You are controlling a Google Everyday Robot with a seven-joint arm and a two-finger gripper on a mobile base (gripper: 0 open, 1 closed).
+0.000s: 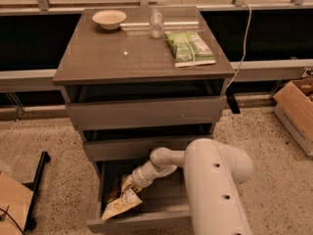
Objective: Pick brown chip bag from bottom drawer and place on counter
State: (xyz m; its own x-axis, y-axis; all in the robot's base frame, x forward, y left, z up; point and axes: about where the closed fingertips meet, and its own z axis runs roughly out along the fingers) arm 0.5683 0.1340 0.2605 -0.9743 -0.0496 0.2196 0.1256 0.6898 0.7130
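The bottom drawer (142,220) stands pulled open at the foot of the cabinet. The brown chip bag (120,199) lies in its left half, dark in the middle with a pale yellow-tan end toward the front. My white arm reaches down into the drawer, and the gripper (128,184) sits at the bag's upper right end, touching it. The counter (117,58) is the glossy grey-brown top slab above the three drawers.
On the counter stand a white bowl (109,19), a clear glass jar (156,23) and a green-and-white bag (189,47). The two upper drawers are slightly open. A cardboard box (296,110) sits on the floor at right, a black stand (36,185) at left.
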